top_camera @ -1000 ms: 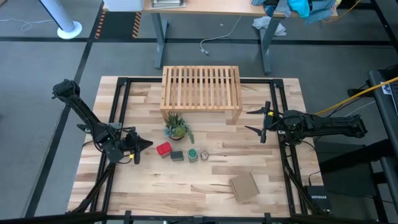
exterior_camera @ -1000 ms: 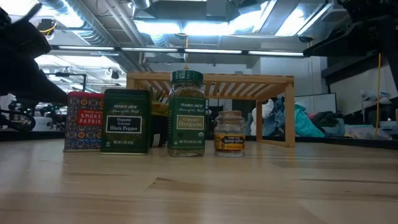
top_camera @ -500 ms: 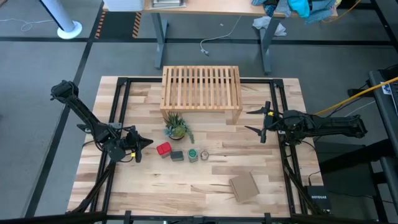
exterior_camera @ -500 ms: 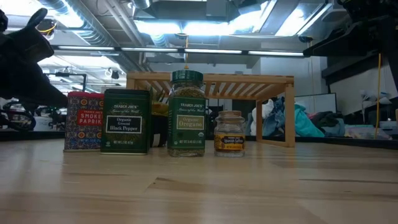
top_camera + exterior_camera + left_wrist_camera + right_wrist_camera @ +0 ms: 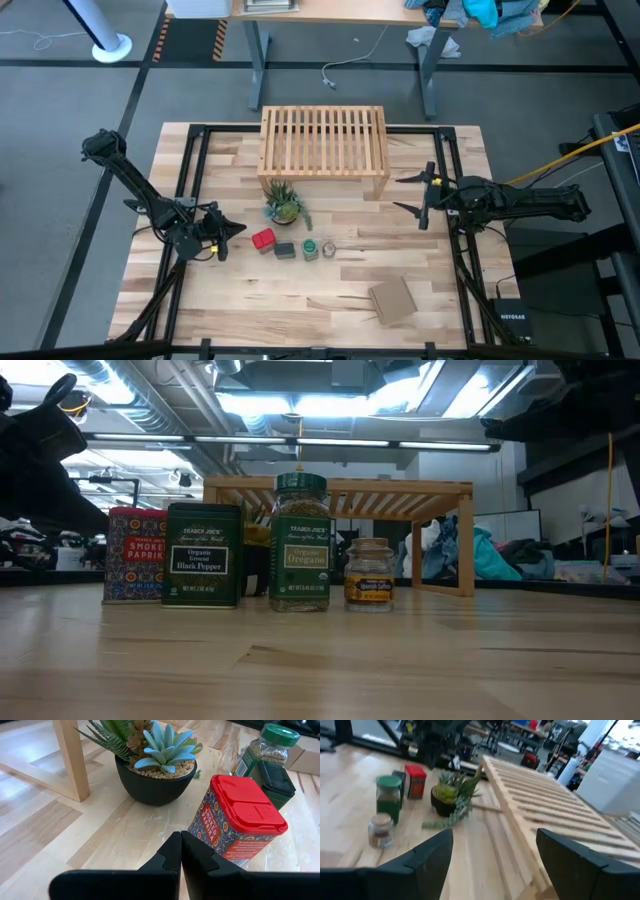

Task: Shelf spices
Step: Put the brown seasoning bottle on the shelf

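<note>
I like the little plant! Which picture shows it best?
The left wrist view shows the plant best: close up, with its spiky leaves, pebbles and dark pot. The high view shows it tiny by the shelf. The right wrist view shows it blurry. In the low view the tins mostly hide it.
</note>
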{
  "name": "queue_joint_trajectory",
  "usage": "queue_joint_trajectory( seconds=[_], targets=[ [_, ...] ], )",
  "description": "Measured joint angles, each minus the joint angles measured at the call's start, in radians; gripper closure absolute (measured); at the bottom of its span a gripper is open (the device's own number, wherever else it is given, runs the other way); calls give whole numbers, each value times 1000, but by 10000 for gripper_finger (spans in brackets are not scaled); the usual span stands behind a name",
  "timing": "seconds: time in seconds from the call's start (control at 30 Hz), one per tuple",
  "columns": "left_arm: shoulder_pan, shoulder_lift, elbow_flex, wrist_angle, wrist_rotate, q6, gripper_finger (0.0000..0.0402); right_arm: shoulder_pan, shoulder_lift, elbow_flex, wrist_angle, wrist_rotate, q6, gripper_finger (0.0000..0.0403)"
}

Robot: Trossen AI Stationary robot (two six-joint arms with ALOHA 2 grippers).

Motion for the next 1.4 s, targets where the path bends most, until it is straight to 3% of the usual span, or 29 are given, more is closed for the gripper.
queue_joint_trajectory(
  seconds=[0.13,0.27,0.43,0.63,0.83,1.0,1.4],
  targets=[
    [0,0,0,0,0,7,400,0,0,0,13,-1,8,111],
    [0,0,0,0,-1,8,401,0,28,0,-17,-1,129,130],
    [0,0,0,0,-11,15,401,0,144,0,10,-2,233,216],
    [0,0,0,-1,-11,14,401,0,375,0,237,-79,237,338],
    [0,0,0,-3,-9,23,401,0,576,0,443,-91,238,388],
    [0,0,0,-3,-6,45,401,0,684,12,531,-91,354,360],
    [0,0,-1,-30,1,45,400,0,857,118,533,-153,516,183]
  ],
)
